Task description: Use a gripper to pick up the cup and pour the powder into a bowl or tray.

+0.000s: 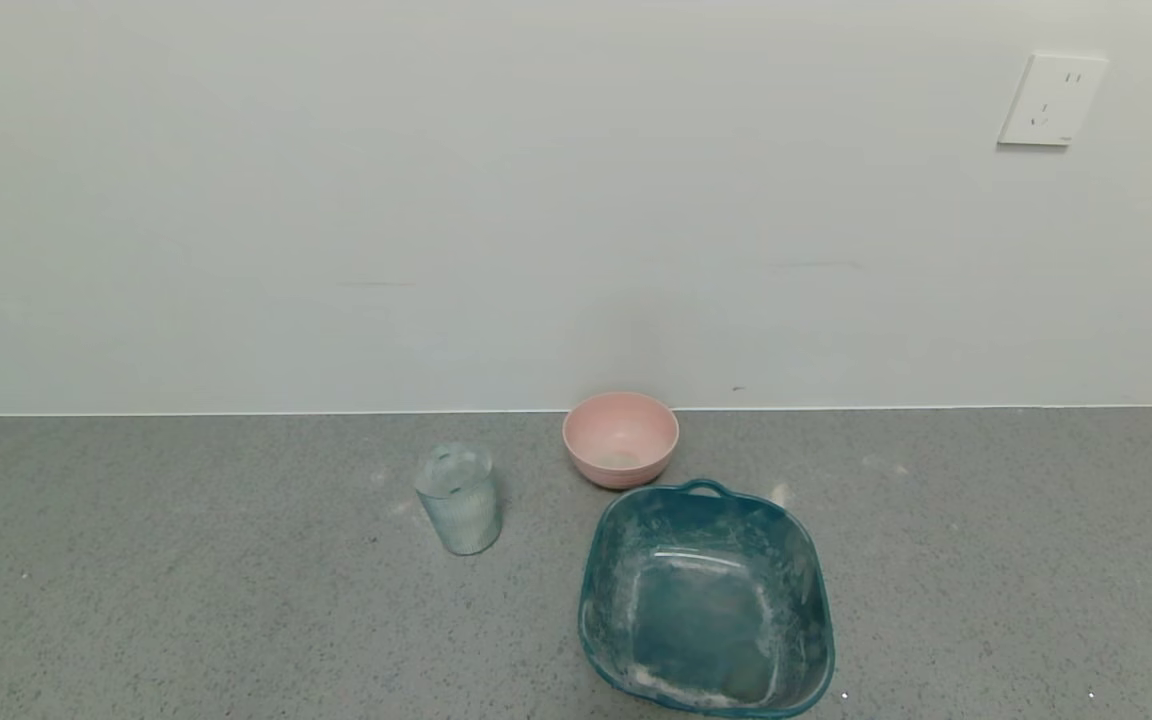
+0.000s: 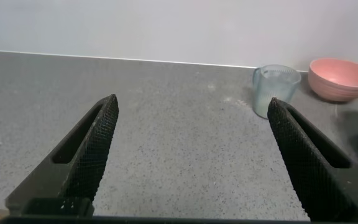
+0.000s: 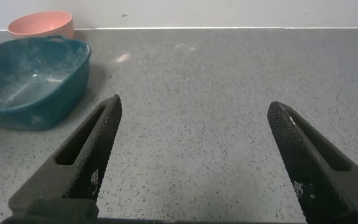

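Observation:
The pale-blue ribbed cup (image 1: 458,497) stands upright on the grey counter, left of the pink bowl (image 1: 621,438), which sits near the wall. Whitish powder shows faintly in the cup. Neither gripper shows in the head view. In the left wrist view my left gripper (image 2: 192,106) is open and empty over bare counter, with the cup (image 2: 275,89) beyond one fingertip and the pink bowl (image 2: 342,78) further off. My right gripper (image 3: 194,107) is open and empty over bare counter; the pink bowl (image 3: 41,24) shows far off.
A larger teal tub with a handle (image 1: 704,600), dusted with white powder, sits in front of the pink bowl; it also shows in the right wrist view (image 3: 31,81). A white wall backs the counter, with a socket (image 1: 1051,99) at the upper right.

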